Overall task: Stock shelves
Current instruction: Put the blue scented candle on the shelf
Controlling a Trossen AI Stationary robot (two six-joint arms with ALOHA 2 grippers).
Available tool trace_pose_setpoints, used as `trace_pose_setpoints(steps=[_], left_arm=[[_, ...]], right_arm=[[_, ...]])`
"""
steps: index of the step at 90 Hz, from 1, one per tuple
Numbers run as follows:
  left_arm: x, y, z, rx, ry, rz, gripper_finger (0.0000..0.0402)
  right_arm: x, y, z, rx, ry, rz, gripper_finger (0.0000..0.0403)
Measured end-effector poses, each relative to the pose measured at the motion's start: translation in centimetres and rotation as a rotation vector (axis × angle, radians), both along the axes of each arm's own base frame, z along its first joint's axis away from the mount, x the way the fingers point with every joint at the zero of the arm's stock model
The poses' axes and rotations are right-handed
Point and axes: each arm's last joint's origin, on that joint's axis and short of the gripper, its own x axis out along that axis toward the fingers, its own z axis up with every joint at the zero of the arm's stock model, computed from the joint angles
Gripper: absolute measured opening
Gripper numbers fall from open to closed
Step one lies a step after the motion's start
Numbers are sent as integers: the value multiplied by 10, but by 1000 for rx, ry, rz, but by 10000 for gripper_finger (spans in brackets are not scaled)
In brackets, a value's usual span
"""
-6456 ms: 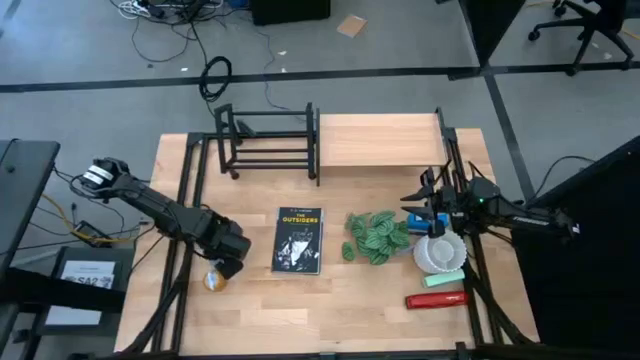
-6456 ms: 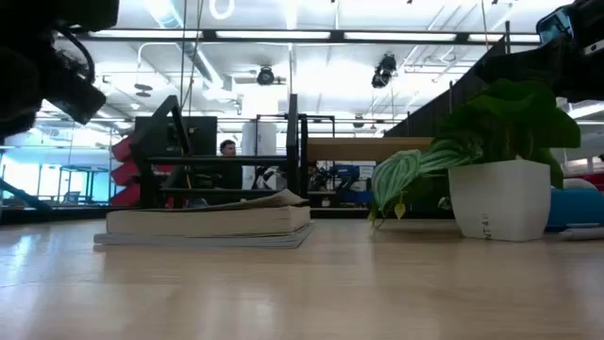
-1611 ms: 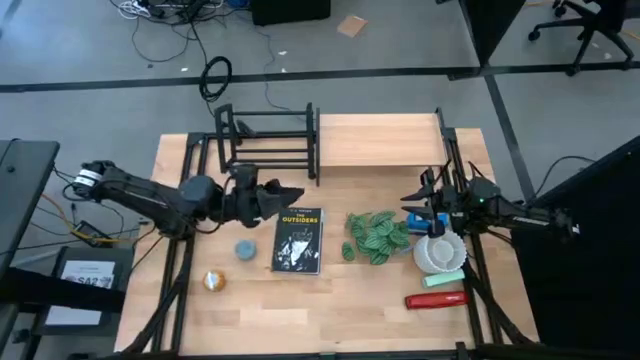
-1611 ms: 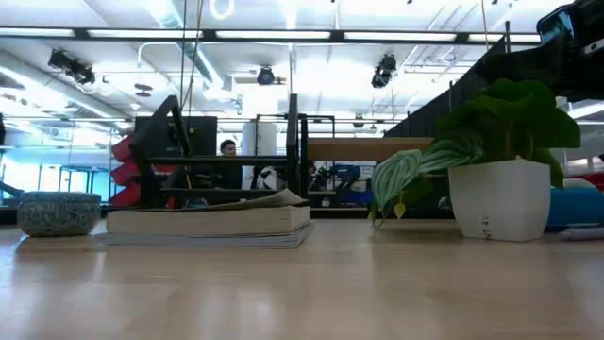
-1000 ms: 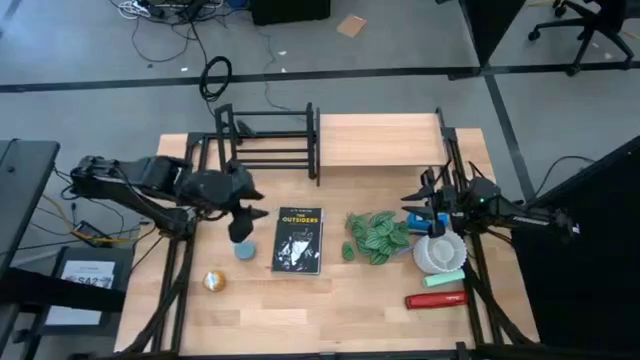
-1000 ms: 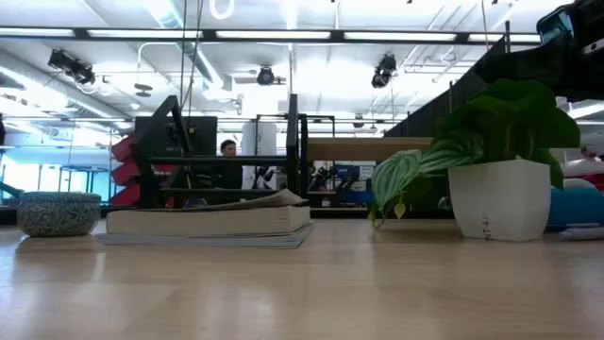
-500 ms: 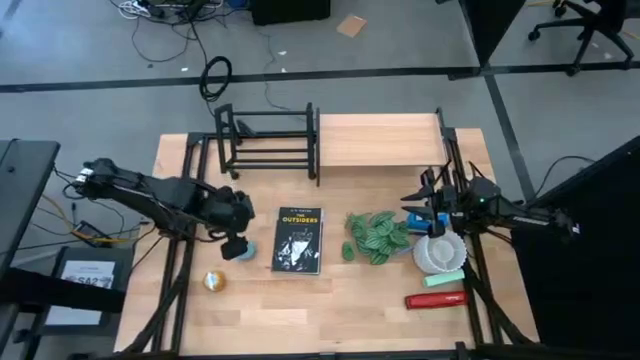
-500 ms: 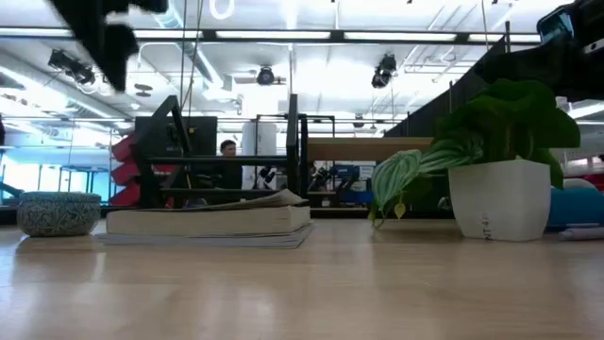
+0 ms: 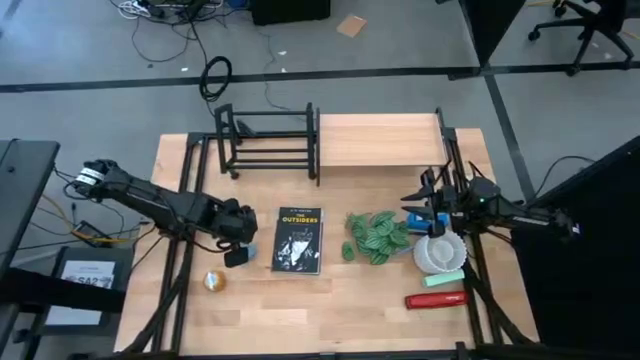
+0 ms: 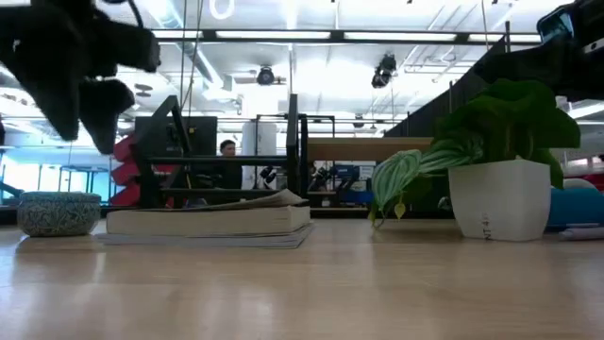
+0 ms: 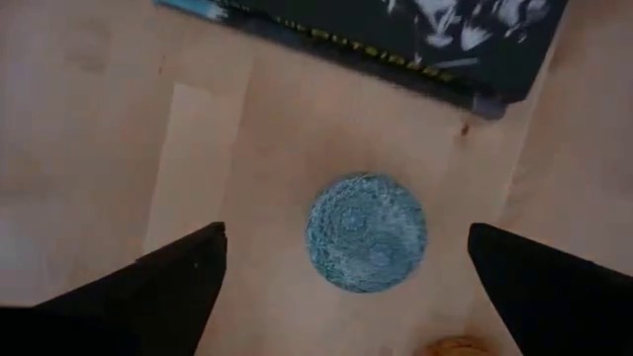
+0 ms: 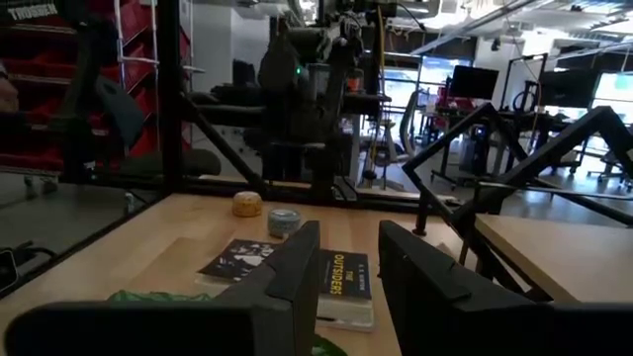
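Hovering over the left part of the counter [image 9: 370, 300], left end effector [image 9: 237, 252] pointing straight down above a small round blue patterned bowl [image 11: 366, 232], fingers [image 11: 158, 287] spread wide apart on both sides of it and holding nothing. Lying just beside the bowl toward the counter's near left corner, a small yellow-orange round container. Resting flat just to the right of the bowl, a dark book [image 9: 299, 241] with a black cover, not touching it. At the far edge of the counter, two shelves side by side: black metal-bar rack [image 9: 268, 143] with upright end frames on the left, light wooden board [image 9: 378, 140] on black legs on the right, both with nothing seen on them. Further right of the book, a green leafy plant [image 9: 376, 237] in a white pot [image 10: 500, 198]. Next to it, right end effector [image 9: 437, 212] waiting over a white plate [image 9: 441, 253] and a blue object [image 9: 418, 220], fingers [image 12: 287, 277] parted by a narrow gap, nothing between them. Near the right front, a pale green bar [image 9: 444, 277] and a red packet [image 9: 436, 298] lying flat.
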Motion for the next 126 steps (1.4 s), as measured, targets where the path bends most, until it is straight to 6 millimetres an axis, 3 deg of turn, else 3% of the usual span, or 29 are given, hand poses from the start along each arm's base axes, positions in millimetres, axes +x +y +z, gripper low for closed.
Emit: trace_pose_setpoints(steps=[28, 48, 81, 126], left_arm=[[-16, -3, -10, 37, 129, -43, 393], [-18, -19, -27, 69, 44, -123, 393], [-21, -25, -57, 85, -85, -76, 393], [-23, -23, -74, 54, -155, 21, 392]], right_arm=[[0, 0, 0, 0, -1, 0, 77], [0, 0, 0, -1, -3, 0, 77], [0, 0, 0, -1, -3, 0, 77], [0, 0, 0, -1, -3, 0, 77]])
